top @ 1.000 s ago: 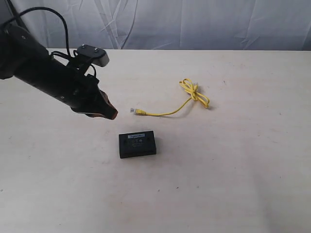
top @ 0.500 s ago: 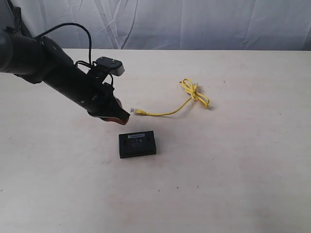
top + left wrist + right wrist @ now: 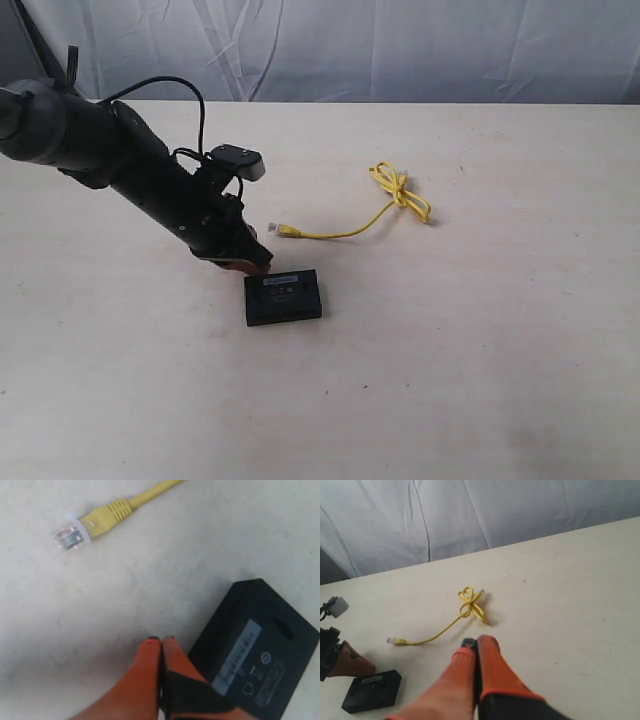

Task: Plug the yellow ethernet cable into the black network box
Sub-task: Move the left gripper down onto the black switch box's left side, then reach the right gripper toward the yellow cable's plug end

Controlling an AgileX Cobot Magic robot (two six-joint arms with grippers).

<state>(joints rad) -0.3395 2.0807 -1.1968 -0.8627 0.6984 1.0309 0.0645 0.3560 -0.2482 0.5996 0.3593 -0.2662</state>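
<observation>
Beside black network box (image 3: 283, 297), left claw (image 3: 161, 639) closed, right claw (image 3: 475, 641) only wrist-visible

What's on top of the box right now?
On the box: a pale label and small markings. The cable lies apart. The shut left gripper hides one corner; contact there cannot be told.

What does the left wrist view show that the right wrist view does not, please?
Only the left wrist view: the clear plug up close, and the label on the black network box. Only the right wrist view: the cable's knotted loop, the white curtain, and the shut right gripper. Both: the yellow ethernet cable, unplugged, the box, the shut left gripper next to it, and the table.
</observation>
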